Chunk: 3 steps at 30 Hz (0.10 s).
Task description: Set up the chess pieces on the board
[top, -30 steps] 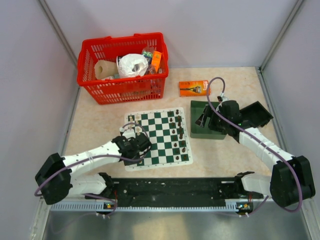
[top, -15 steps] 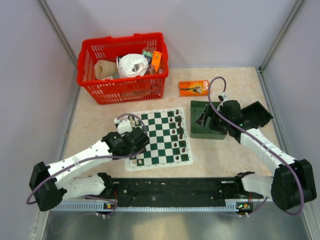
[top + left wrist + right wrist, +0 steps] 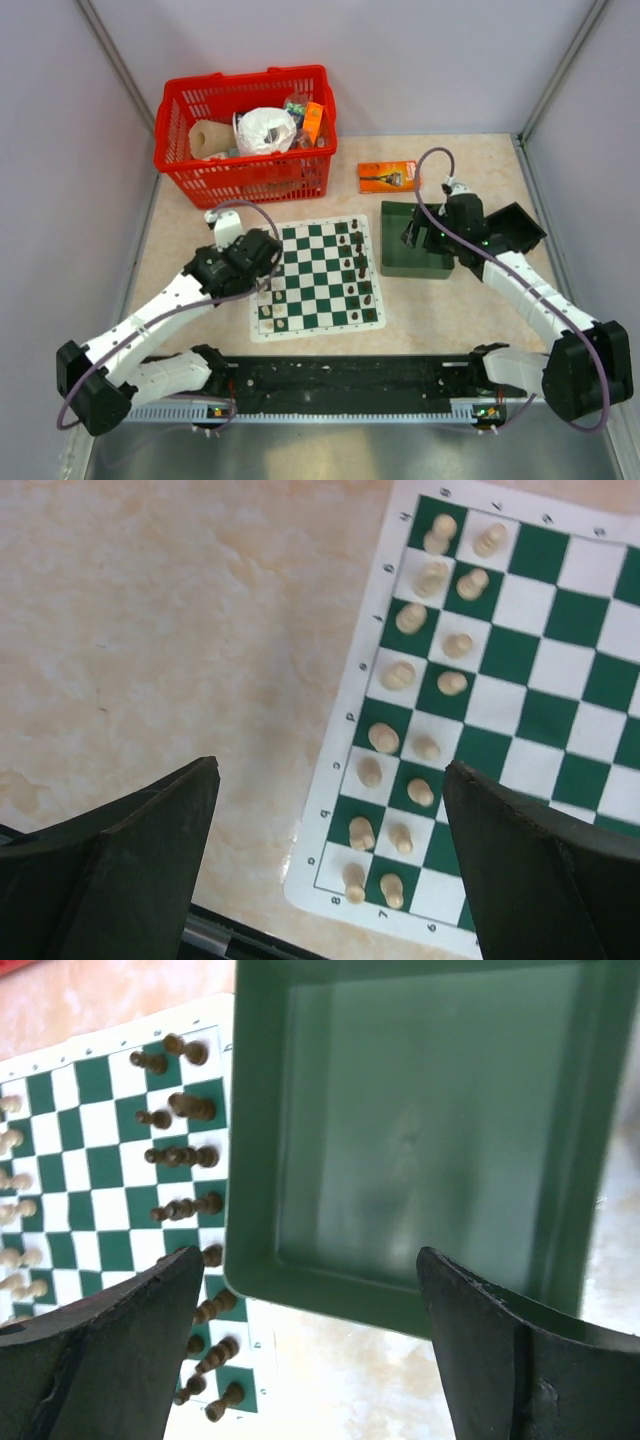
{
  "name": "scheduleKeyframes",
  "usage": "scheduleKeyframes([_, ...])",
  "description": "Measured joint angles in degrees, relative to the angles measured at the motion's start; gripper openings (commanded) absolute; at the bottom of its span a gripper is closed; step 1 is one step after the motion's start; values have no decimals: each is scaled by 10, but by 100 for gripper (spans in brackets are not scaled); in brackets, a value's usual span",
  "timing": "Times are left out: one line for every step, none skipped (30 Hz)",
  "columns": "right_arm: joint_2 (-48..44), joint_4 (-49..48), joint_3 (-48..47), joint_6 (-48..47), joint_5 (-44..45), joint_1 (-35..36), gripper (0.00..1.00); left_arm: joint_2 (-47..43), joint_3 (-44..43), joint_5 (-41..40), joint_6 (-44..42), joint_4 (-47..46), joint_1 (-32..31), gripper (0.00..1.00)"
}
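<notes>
The board (image 3: 318, 283) lies flat on the tabletop (image 3: 430, 300). Its left columns carry cream chess pieces (image 3: 384, 737) and its right columns carry dark chess pieces (image 3: 182, 1155). The left gripper (image 3: 330, 780) hangs over the board's left edge, jaws wide apart and empty. The right gripper (image 3: 310, 1265) hovers over the green tray (image 3: 420, 1140) just right of the board, jaws also spread wide, holding nothing.

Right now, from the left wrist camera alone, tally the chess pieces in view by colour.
Cream chess pieces: 16, in two files along the edge of the board
Dark chess pieces: 0 here; they show only in the other views
Total in this view: 16
</notes>
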State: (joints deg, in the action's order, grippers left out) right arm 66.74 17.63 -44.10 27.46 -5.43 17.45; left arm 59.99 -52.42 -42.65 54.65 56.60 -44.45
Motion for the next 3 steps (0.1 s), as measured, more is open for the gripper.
scheduleKeyframes([0,6,-7,-6,15,0,90,-1,0,0,-12,-9,21,99])
scheduleKeyframes([0,13,-15,-13,32,-1,91,-3,0,9,-29,-21,50,99])
scheduleKeyframes([0,20,-23,-20,50,-1,93,-8,1,18,-51,-38,84,99])
